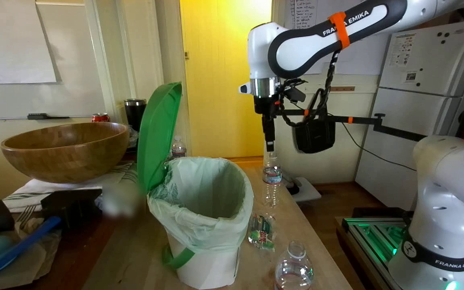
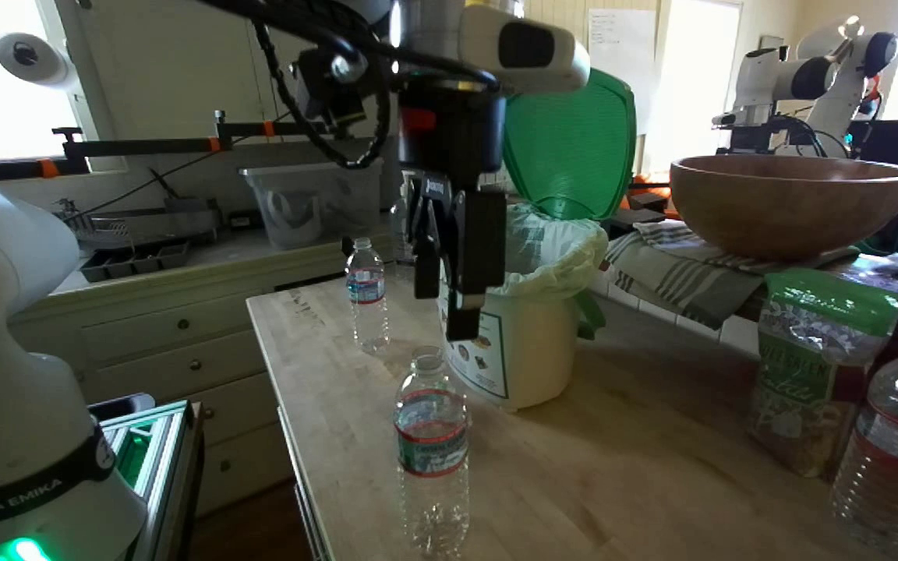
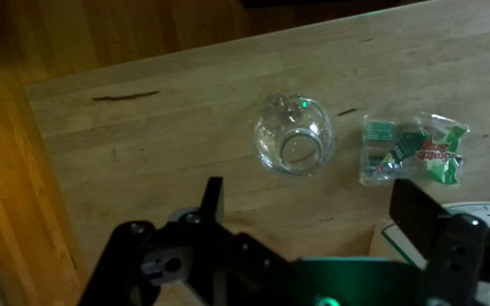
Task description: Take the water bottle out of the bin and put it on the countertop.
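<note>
The bin (image 1: 208,259) stands on the countertop (image 1: 135,257) with its green lid (image 1: 158,137) up. It also shows in an exterior view (image 2: 539,354) and at the lower right of the wrist view (image 3: 400,244). The bag lining shows inside; the bottom is hidden. A clear water bottle (image 1: 272,176) stands upright on the countertop near its end, outside the bin. It also shows in an exterior view (image 2: 432,436) and from above in the wrist view (image 3: 294,136). My gripper (image 3: 309,182) is open and empty. It hangs above bottle height (image 1: 270,146); the bottle is not between its fingers.
A sponge packet (image 1: 261,231) lies beside the bin. Another clear bottle (image 1: 293,268) stands near the counter edge, and it shows in an exterior view (image 2: 367,296). One more bottle (image 2: 893,444) stands by a green food pouch (image 2: 823,374). A wooden bowl (image 1: 67,153) sits beyond the lid.
</note>
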Robot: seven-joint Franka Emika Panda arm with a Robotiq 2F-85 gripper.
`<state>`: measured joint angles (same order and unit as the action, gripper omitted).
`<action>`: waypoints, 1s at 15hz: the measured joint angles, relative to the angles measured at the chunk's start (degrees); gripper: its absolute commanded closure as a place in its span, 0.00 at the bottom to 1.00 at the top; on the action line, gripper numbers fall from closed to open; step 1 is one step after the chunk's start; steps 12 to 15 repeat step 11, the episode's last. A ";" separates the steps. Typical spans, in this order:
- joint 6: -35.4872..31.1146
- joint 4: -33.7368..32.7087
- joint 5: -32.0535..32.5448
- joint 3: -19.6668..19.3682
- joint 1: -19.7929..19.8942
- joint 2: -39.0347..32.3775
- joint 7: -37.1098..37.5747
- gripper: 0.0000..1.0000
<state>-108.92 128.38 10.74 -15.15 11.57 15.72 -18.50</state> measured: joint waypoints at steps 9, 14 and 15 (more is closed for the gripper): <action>-1.86 1.72 -0.71 3.26 -0.65 13.55 2.06 0.00; -2.38 2.50 -0.71 4.41 -0.80 16.47 4.00 0.00; -2.38 2.50 -0.71 4.41 -0.80 16.47 4.00 0.00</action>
